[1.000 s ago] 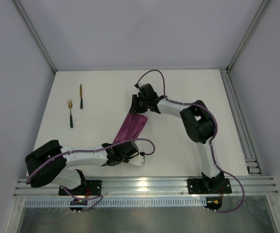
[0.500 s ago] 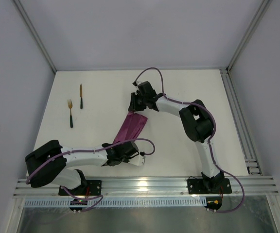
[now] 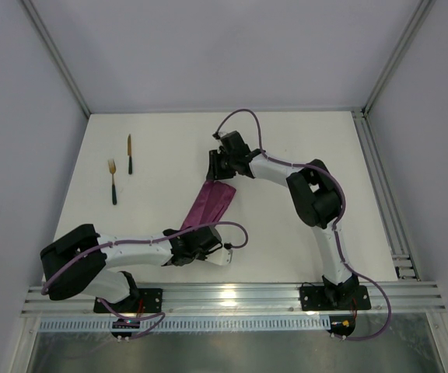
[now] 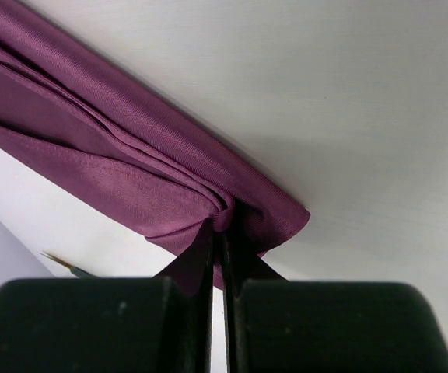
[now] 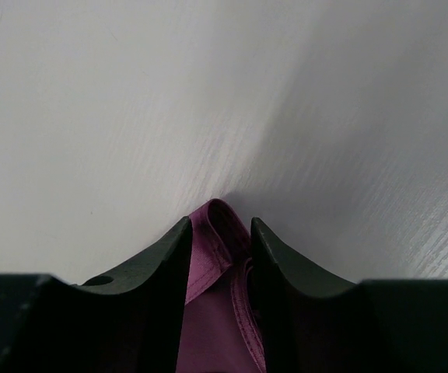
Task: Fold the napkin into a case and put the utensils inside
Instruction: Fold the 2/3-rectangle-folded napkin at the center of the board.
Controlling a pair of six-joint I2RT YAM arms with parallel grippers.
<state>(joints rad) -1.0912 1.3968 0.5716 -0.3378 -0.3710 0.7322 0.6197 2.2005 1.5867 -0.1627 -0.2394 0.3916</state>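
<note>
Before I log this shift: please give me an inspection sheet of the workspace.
Surface: white table, no stains seen.
Job's things: magenta napkin folded into a narrow strip between both grippers; gold fork and knife lie far left, outside it.
Clutter: nothing seen.
Grippers: left gripper shut on napkin's near end; right gripper straddles far end, grip unclear.
Cables: purple cables loop along both arms.
Surroundings: grey walls, aluminium rail at near edge.

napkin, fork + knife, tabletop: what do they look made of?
Napkin: woven cloth, faint sheen; fine diagonal weave and soft folds show. Fork and knife: gold-coloured metal likely, dark handles; too small to confirm. Tabletop: hard white matt board, faint grain lines in the right wrist view; possibly laminate.
</note>
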